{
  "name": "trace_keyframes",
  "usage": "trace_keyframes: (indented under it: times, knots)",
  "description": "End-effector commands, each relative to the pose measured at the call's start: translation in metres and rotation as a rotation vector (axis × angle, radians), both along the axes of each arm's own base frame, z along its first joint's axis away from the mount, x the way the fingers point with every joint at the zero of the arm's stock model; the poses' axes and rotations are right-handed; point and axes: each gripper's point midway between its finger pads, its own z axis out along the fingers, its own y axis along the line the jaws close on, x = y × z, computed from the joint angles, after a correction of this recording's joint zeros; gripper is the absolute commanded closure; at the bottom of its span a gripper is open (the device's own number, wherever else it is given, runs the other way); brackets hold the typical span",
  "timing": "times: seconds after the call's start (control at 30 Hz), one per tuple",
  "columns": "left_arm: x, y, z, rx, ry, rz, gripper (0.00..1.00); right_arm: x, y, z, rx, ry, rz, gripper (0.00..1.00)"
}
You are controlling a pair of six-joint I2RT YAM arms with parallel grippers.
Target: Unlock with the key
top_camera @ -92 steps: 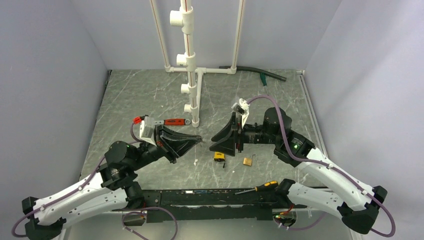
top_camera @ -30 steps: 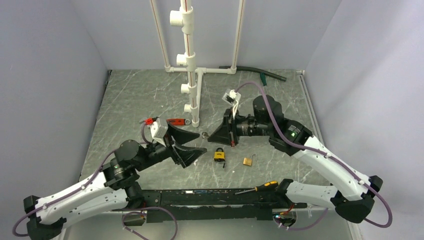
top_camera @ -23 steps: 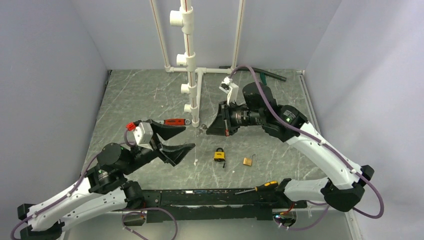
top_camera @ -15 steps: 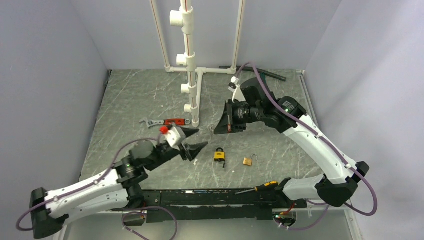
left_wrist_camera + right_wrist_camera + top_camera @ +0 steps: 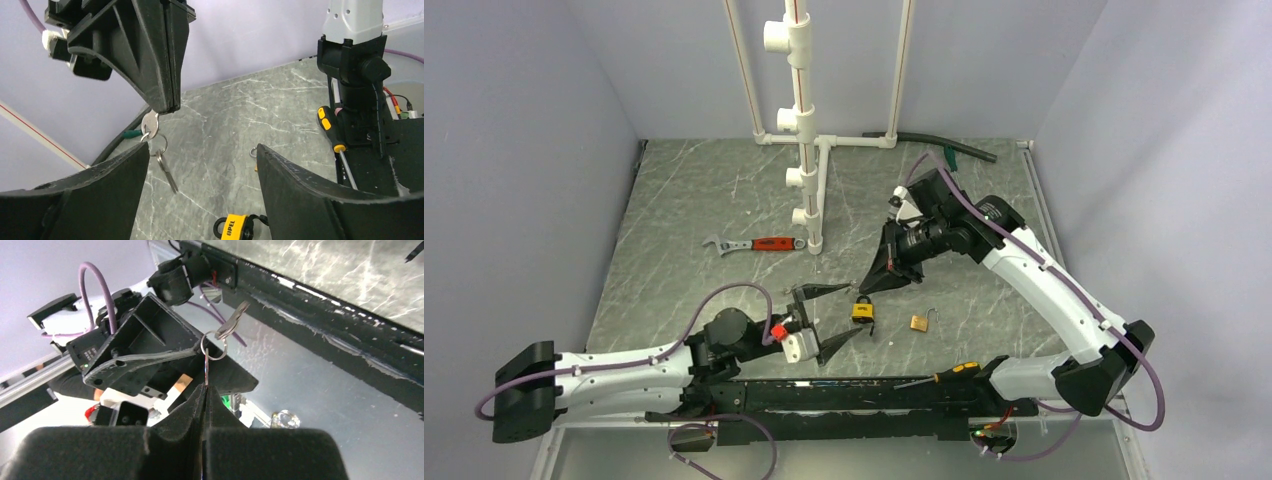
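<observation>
The right end effector (image 5: pixel 167 106) is pressed fully closed on the key (image 5: pixel 150 125), whose ringed head sticks out past the fingertips. A second key (image 5: pixel 167 174) dangles from the split ring, and the whole bunch hangs in the air above the worktop (image 5: pixel 694 200). The left end effector (image 5: pixel 836 316) stands wide open and holds nothing, its two fingers spread on either side of the space just beneath the hanging keys. The yellow-and-black padlock (image 5: pixel 862 311) lies on the worktop just past the left fingertips. A small brass padlock (image 5: pixel 920 322) sits near it to the right, not touching. A black-and-yellow-handled screwdriver (image 5: pixel 944 375) lies at the near edge by the arm bases. A red-handled wrench (image 5: pixel 754 243) lies well apart, beside the white pipe frame (image 5: pixel 806 120).
</observation>
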Motion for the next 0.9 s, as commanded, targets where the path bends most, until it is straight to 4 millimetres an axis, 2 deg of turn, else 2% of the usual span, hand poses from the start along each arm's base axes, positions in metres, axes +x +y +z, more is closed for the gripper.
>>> trace_keyframes:
  times: [0.0,0.1,0.3,0.5,0.87]
  knots:
    - [0.000,-0.001,0.034,-0.086,-0.195,0.027,0.21,-0.011,0.008,0.013,0.090,0.073,0.027,1.00]
    - [0.002,0.000,0.038,-0.101,-0.223,0.042,0.29,-0.013,0.009,0.011,0.101,0.089,0.036,1.00]
    - [0.005,0.003,0.045,-0.128,-0.255,0.070,0.34,-0.017,0.012,0.010,0.136,0.108,0.041,1.00]
    - [0.009,0.005,0.041,-0.117,-0.265,0.096,0.55,-0.018,0.014,0.013,0.168,0.118,0.043,1.00]
    - [0.016,0.005,0.025,-0.018,-0.283,0.128,0.55,-0.018,0.016,0.016,0.188,0.123,0.043,1.00]
